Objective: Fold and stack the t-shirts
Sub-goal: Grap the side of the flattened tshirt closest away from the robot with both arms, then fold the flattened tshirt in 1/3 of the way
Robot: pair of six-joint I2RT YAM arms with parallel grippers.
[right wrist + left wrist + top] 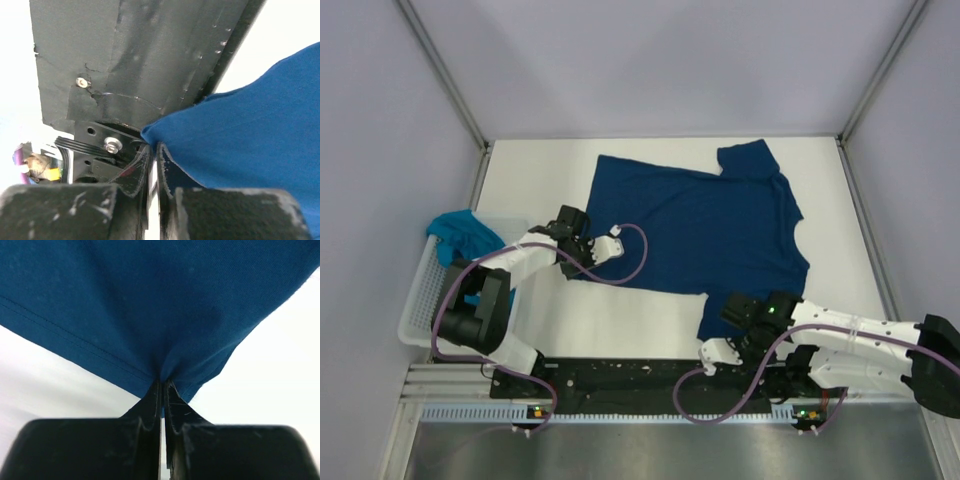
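Note:
A dark blue t-shirt (705, 225) lies spread flat on the white table, collar toward the right. My left gripper (576, 268) is at its near-left corner. In the left wrist view that gripper (162, 384) is shut on the hemmed edge of the shirt (160, 305), and the cloth puckers into the jaws. My right gripper (712, 332) is at the shirt's near-right corner. In the right wrist view it (154, 147) is shut on a folded tip of the blue shirt (240, 145). A teal t-shirt (465, 232) lies bunched in the basket at the left.
A white lattice basket (420, 300) stands at the table's left edge. Grey walls with metal posts close in the back and both sides. The black rail (650, 380) carrying the arm bases runs along the near edge, right behind the right gripper.

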